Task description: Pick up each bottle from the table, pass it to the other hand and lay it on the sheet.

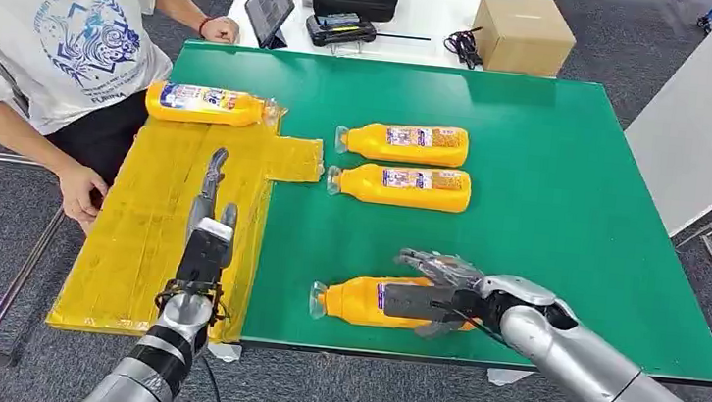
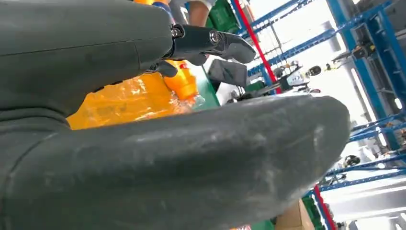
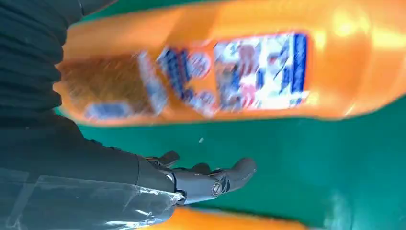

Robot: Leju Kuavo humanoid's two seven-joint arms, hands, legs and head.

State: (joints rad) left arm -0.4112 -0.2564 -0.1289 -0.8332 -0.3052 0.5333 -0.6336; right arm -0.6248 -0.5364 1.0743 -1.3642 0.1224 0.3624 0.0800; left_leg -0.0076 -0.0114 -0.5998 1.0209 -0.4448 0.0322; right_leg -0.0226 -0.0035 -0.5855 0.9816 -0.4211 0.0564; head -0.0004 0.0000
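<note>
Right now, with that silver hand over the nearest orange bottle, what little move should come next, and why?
Probably closing the right hand around the nearest orange bottle. The hand lies over the bottle's body, which lies on the green table, and the right wrist view shows a finger apart from it. The left hand waits open above the yellow sheet.

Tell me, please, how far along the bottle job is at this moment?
One bottle already lies at the far end of the yellow sheet. The right hand is around the nearest bottle, which seems to be on the green table; the left hand waits empty above the sheet. Two bottles, and, lie untouched mid-table, so three remain.
</note>
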